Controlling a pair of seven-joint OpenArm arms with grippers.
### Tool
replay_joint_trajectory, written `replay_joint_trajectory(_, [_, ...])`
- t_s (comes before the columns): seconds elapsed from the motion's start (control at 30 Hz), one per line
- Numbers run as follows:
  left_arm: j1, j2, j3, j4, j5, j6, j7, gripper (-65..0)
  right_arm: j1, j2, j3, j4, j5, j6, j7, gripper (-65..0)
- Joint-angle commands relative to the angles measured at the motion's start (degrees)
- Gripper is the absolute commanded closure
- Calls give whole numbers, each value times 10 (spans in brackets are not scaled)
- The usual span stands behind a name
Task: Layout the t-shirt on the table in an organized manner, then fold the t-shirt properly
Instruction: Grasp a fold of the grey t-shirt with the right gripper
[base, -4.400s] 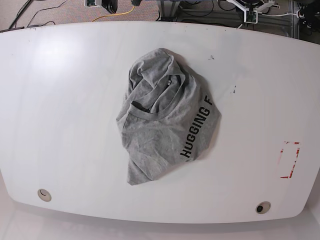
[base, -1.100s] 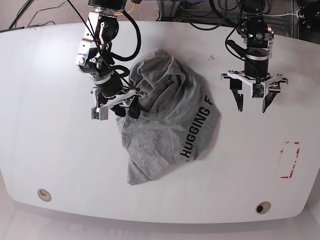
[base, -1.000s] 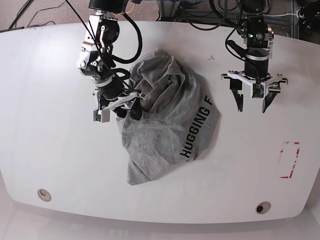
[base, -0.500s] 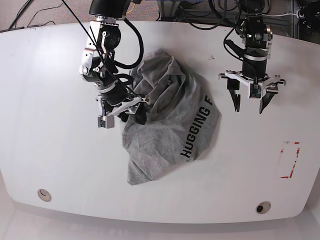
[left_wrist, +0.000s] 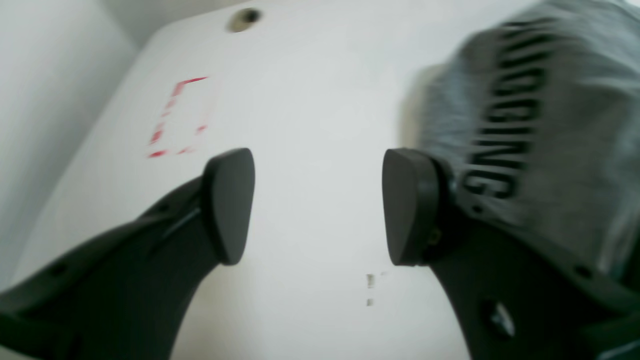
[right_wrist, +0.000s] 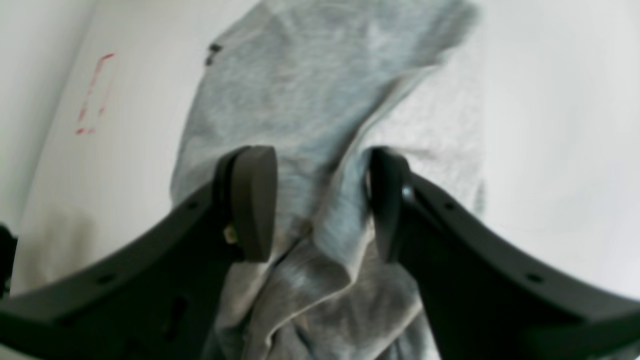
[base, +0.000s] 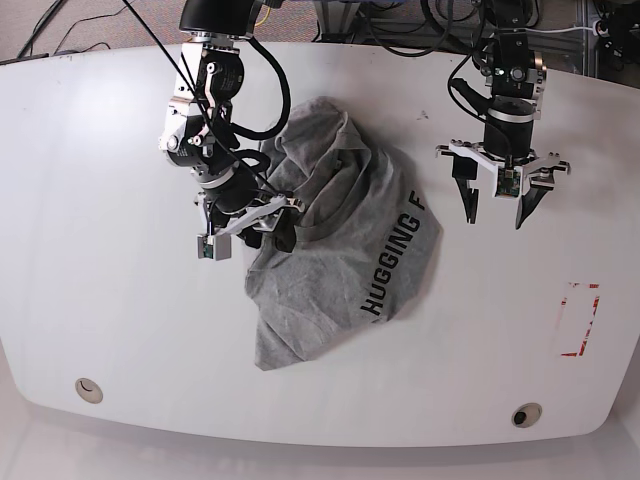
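The grey t-shirt (base: 335, 235) lies crumpled mid-tabletop (base: 100, 300); the right pincer (right_wrist: 320, 200) stands part-open astride a raised fold at the shirt's edge, not yet clamped, so it should likely sink lower and catch one layer only before closing. The left pincer (base: 497, 195) hangs wide and empty beside the lettering; it wants the opposite hem, so both can draw the cloth flat.

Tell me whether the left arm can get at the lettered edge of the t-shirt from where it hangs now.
Probably yes. The left gripper hangs open over bare table, just beside the t-shirt, and nothing lies between them.
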Motion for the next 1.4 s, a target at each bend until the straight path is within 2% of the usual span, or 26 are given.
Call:
replay_joint_trajectory(0.0, [-3,-5,-2,9,-1,8,-14,-381,13,-3,-2,-8,9,6,13,-290])
replay_joint_trajectory(0.23, [-3,-4,-2,9,-1,8,-14,-381,20,-2,-1,-32,9,6,16,-273])
replay_joint_trajectory(0.53, [-3,-4,-2,9,-1,8,-14,-381,28,-1,-1,-32,9,6,15,-67])
replay_joint_trajectory(0.73, [-3,-4,-2,9,-1,8,-14,-381,28,-1,-2,-31,7,6,14,-3])
replay_joint_trajectory(1.13, [-10,-5,-2,0,-1,8,-14,-381,22,1,-3,8,3,6,10,0])
replay_joint_trajectory(1.37, [-19,-5,-3,0,-1,8,-14,-381,6,30,-3,69,8,7,6,0])
